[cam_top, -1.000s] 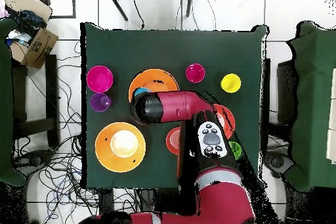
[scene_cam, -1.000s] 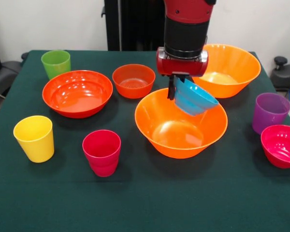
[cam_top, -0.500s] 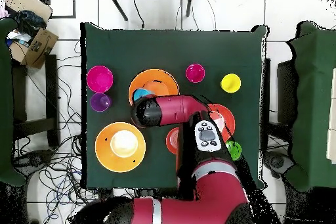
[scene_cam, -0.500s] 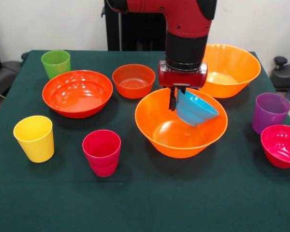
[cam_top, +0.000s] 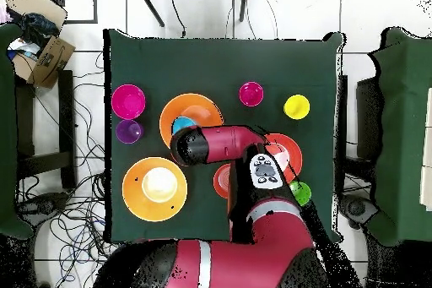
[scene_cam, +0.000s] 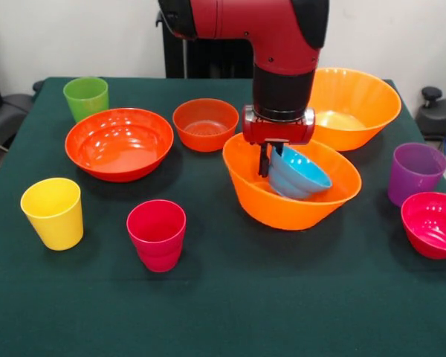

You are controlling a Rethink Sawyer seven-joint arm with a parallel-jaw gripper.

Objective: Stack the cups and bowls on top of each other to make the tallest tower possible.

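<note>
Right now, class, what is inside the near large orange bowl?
The blue bowl, tilted, gripped at its rim by the gripper. The orange bowl's floor beneath it is hidden.

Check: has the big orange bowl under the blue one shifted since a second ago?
Yes. The large orange bowl slid toward the purple cup and tipped.

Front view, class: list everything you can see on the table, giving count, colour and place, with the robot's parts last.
Large bowls: two, orange; one centre, tilted, one behind it at far right.
Blue bowl: one, tilted inside the centre orange bowl.
Shallow bowl: one, red-orange, left.
Small red-orange bowl: one, centre back.
Magenta bowl: one, right edge.
Cups: four; green far left, yellow near left, crimson-pink near centre, purple right.
Table: one, dark green cloth.
Arm: one, red and black; pincer shut on the blue bowl's rim.
</note>
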